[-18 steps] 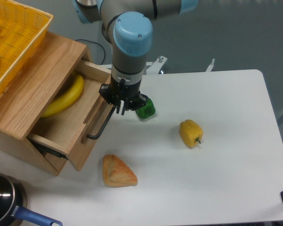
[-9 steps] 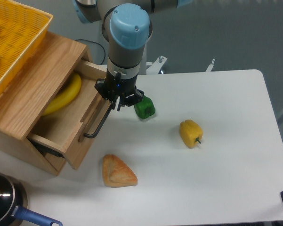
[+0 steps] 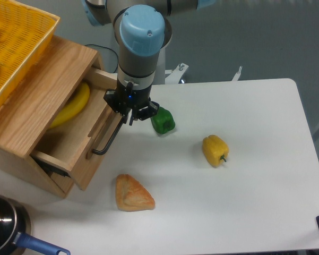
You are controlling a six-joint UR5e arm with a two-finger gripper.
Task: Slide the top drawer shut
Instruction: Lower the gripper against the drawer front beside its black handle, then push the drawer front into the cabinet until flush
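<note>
Top drawer (image 3: 77, 143): light oak, part-open, projecting from the wooden cabinet (image 3: 34, 106) at the left of the white worktop (image 3: 244, 202). Long black bar handle (image 3: 107, 142) runs along its front panel. Inside, a yellow banana (image 3: 71, 106) lies along the back, partly under the cabinet top.

Gripper (image 3: 130, 112) sits at the upper end of the handle, against the drawer front; jaws look narrow, but whether they clasp the bar cannot be told.

Green pepper (image 3: 162, 121) just beside the gripper. Yellow pepper (image 3: 215, 150) further right. Pastry (image 3: 132, 194) in front of the drawer. Yellow basket (image 3: 18, 37) on the cabinet top. Pot (image 3: 8, 226) at bottom left.
</note>
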